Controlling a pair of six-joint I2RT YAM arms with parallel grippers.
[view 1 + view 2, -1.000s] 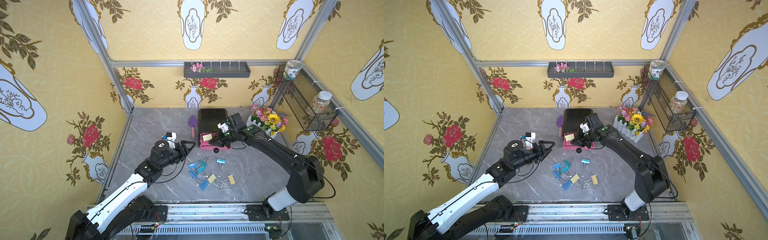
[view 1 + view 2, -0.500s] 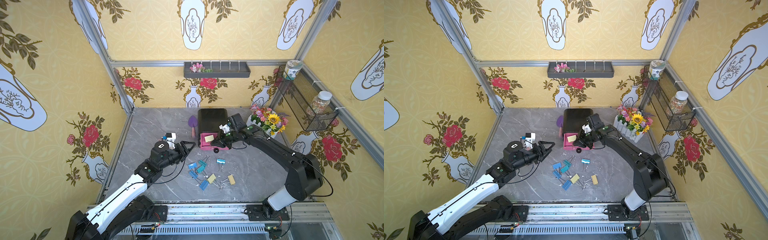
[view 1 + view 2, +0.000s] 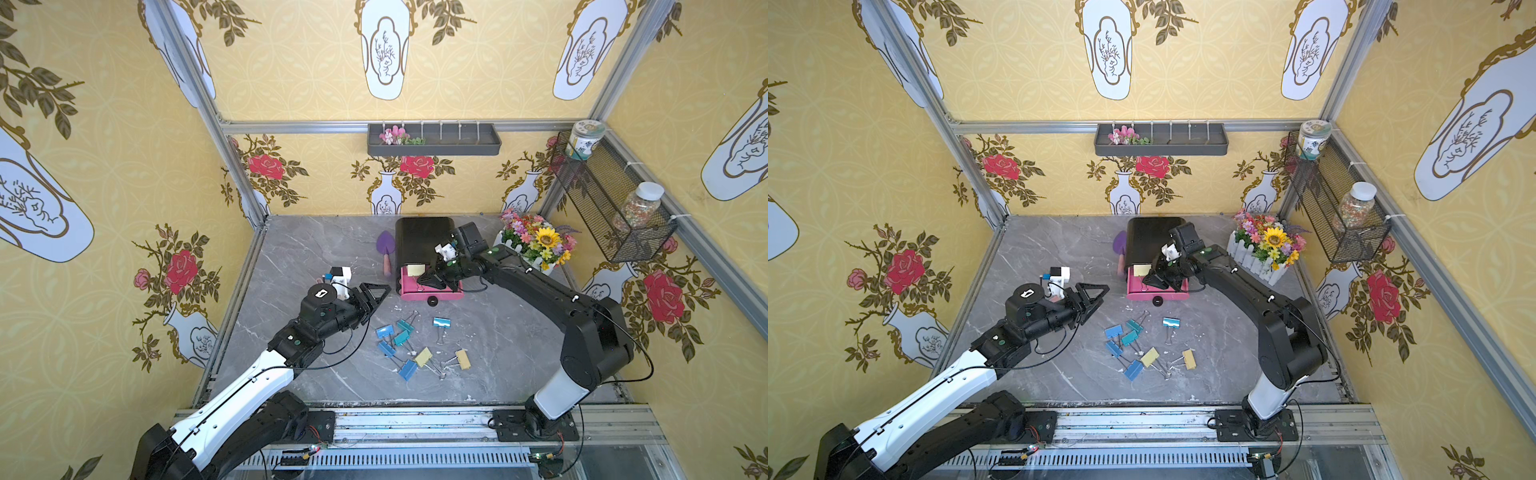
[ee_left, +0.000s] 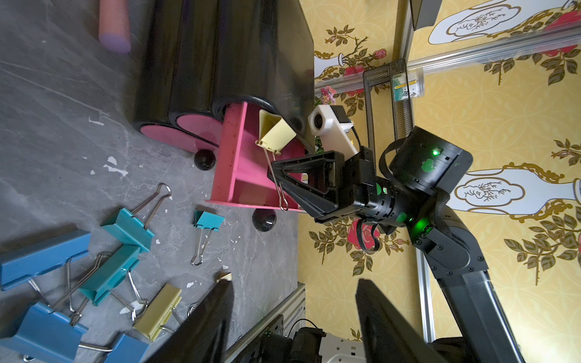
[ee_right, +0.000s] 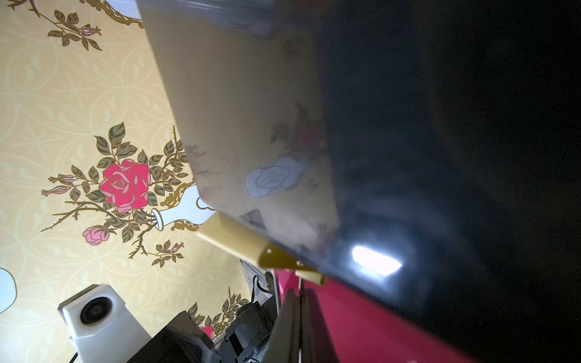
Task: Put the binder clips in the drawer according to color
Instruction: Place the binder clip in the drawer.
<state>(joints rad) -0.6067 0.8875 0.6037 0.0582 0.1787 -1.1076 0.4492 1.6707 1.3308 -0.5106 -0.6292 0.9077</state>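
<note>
While in right hand (image 4: 278, 176), yellow clip (image 4: 276, 133)

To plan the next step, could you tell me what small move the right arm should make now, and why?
Probably open the right claw: it grips a pale yellow binder clip by its wire handle, with the body over the pulled-out pink top drawer, so release should drop it in.

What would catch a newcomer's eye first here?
The right gripper pinches a pale yellow binder clip by its wire handle over the open pink drawer. In front of it, loose clips in blue, teal and yellow litter the grey table, with the left gripper open beside them.
</note>
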